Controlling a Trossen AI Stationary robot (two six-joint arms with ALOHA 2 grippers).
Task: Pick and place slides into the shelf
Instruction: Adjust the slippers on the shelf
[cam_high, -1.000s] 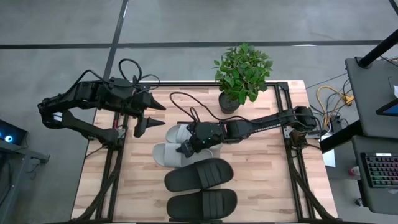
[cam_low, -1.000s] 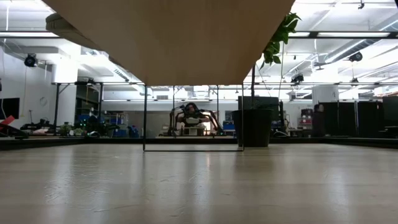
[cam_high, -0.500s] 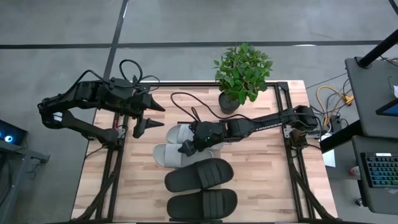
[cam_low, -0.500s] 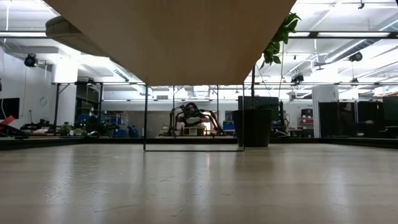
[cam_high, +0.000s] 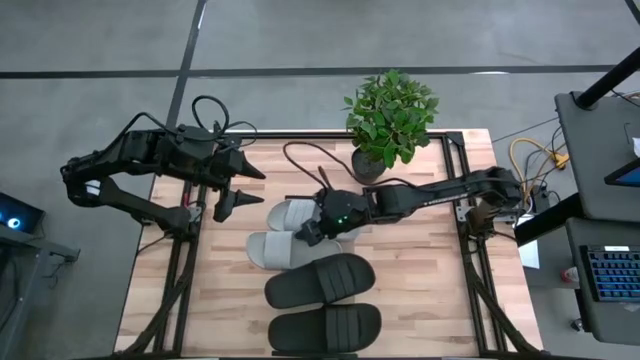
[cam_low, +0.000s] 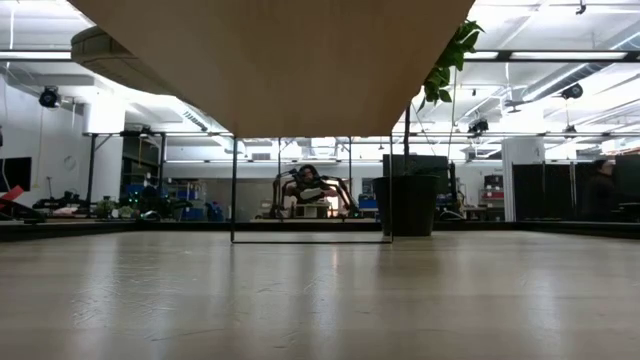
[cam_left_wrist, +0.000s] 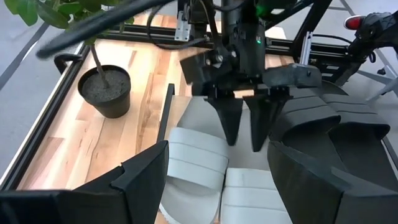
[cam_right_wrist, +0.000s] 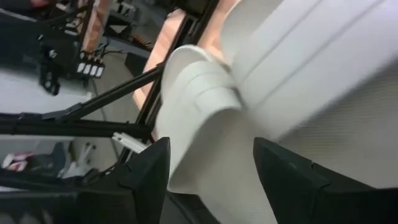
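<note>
Two pale grey slides lie side by side at the table's middle, the far one (cam_high: 283, 213) and the near one (cam_high: 266, 248). Two black slides (cam_high: 320, 280) (cam_high: 325, 327) lie nearer the front edge. My right gripper (cam_left_wrist: 244, 144) points down over the near grey slide, open, with nothing between its fingers. My left gripper (cam_high: 238, 190) waits open at the table's left, clear of everything. The shelf's pale wood panel (cam_low: 280, 60) shows from below in the low view, standing on thin black bars (cam_low: 233, 190). My right gripper has its fingertips (cam_left_wrist: 231, 142) close over the near grey slide's footbed, behind the strap. I cannot tell whether they touch it.
A potted plant (cam_high: 390, 115) stands at the table's far edge, just beyond my right arm. Black frame rails (cam_high: 185, 260) (cam_high: 478, 270) run along the table's left and right sides. Bare wood lies right of the slides (cam_high: 420, 290).
My right gripper has spread its fingers and drawn back a little toward the table's right and far edges. Its arm has bent upward. The grey slides lie where they were.
</note>
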